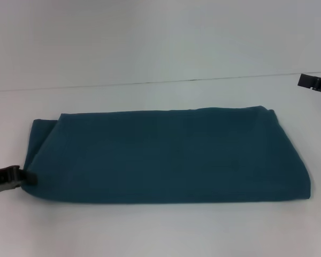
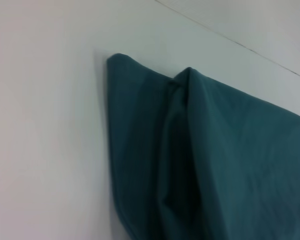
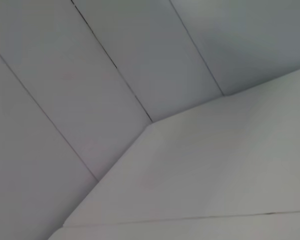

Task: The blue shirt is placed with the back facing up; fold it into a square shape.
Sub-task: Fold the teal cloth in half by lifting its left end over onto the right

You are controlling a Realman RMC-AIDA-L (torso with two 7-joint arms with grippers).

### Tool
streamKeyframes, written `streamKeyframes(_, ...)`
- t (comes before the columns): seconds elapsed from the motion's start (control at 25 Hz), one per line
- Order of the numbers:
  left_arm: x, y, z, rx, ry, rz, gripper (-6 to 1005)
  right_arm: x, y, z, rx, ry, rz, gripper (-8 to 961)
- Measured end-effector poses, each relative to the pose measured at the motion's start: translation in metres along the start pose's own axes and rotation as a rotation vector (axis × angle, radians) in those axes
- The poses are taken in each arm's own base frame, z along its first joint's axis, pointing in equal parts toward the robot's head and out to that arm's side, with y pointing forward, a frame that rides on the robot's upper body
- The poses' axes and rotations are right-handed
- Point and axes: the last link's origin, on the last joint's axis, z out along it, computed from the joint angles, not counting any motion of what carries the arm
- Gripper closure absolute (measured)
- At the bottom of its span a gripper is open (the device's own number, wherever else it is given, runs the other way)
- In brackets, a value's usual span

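Blue shirt (image 1: pixel 166 158) lies mid-frame on the bench (image 1: pixel 160 230), folded into a band. Our left gripper (image 1: pixel 22 178) touches its lower-left corner; right gripper (image 1: pixel 316 83) idles upper right; jaws' state unclear on both. Soft, floppy: we'd grab end corners.

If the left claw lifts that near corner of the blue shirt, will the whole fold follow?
Probably not: the blue shirt looks soft and layered, so it should droop and peel open. The left claw sits at one corner only; matte fabric likely drags rather than slides.
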Motion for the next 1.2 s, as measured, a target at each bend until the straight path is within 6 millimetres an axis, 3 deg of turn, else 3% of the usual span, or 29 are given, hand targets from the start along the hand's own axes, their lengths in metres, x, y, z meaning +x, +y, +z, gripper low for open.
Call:
streamKeyframes(0.08, -0.001, -0.007, -0.007, 0.008, 0.02, 0.001, 957, 0.003, 0.001, 0.003, 0.0, -0.014, 0.005, 53)
streamKeyframes(0.68, -0.005, -0.045, -0.056, 0.066, 0.118, -0.027, 957, 0.033, 0.008, 0.038, -0.023, -0.031, 0.031, 54)
streamKeyframes(1.2, -0.008, -0.075, -0.093, 0.166, 0.181, -0.075, 957, 0.04, 0.013, 0.057, -0.032, -0.03, 0.018, 53)
